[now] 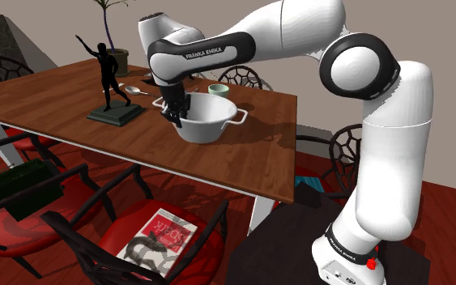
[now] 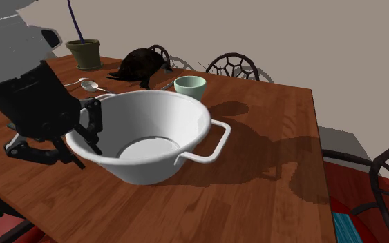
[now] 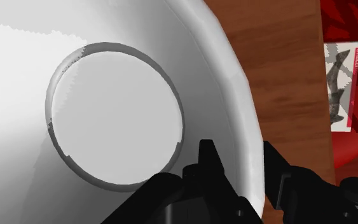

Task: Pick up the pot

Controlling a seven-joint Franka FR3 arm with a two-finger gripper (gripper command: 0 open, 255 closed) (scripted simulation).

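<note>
Shoulder view, left to right: a dark figurine (image 1: 107,77) stands on the wooden table (image 1: 48,101), well apart from the work. Next, the gripper (image 1: 175,116) comes down onto the left rim of the white pot (image 1: 210,121), which appears to rest near the table's middle. One finger sits inside the wall and one outside, clamped on the rim; the pot is judged too wide to span. Its loop handle (image 1: 238,116) projects right, unused. A pale green bowl (image 1: 219,89) stands just behind the pot, clear of a vertical lift.
</note>
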